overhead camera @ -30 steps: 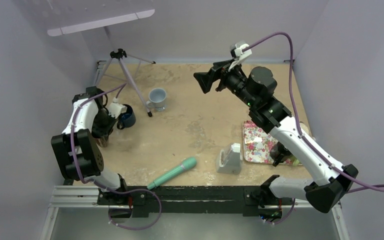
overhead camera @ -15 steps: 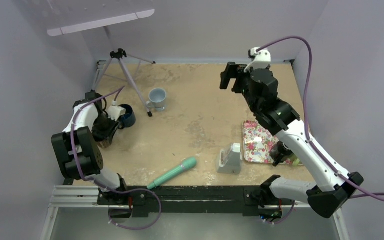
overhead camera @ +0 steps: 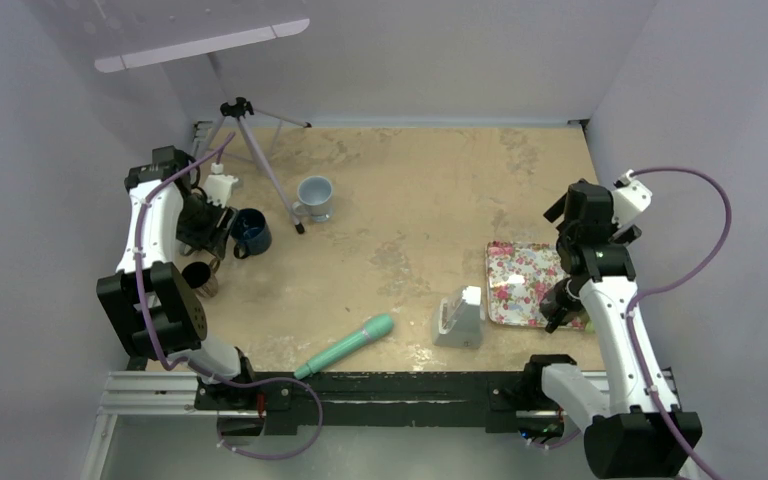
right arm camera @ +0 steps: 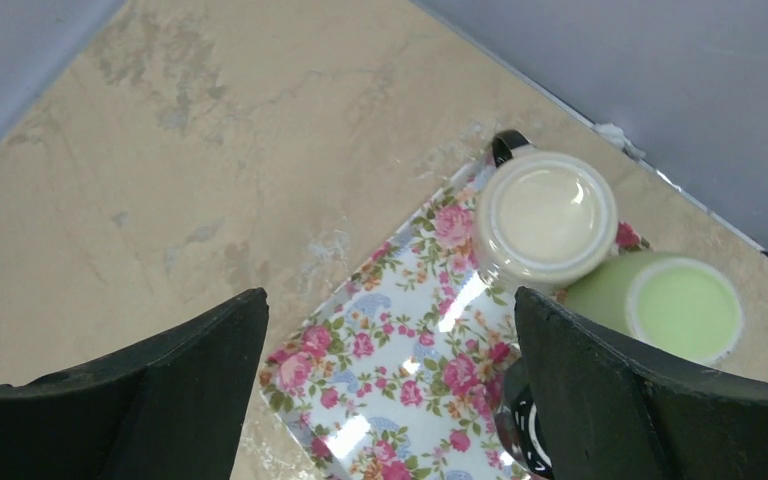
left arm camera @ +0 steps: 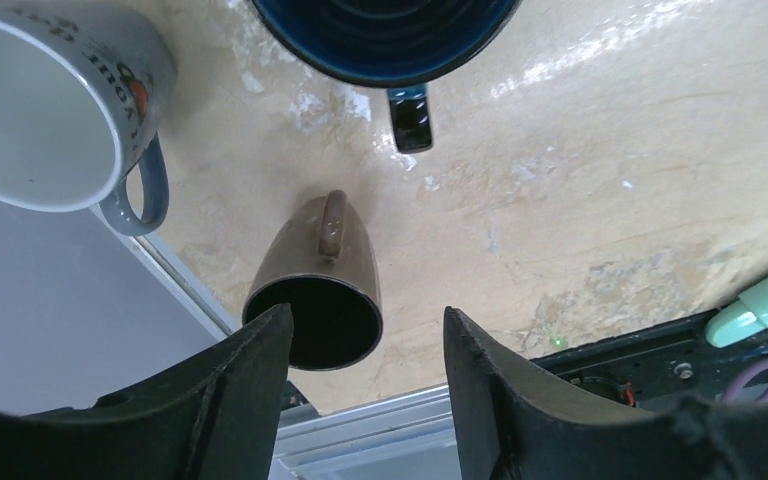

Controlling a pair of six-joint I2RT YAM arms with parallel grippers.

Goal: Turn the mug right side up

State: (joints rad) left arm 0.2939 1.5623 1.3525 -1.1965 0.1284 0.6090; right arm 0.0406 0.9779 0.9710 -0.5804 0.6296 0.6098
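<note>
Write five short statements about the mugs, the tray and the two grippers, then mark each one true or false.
1. The brown mug lies on its side. True.
2. The left gripper is shut on the brown mug. False: it is open above the mug and holds nothing.
3. The dark blue mug stands with its opening up. True.
4. The floral tray has nothing on it. False: a cream-lidded jar stands at its edge.
5. The right gripper is open and holds nothing. True.
</note>
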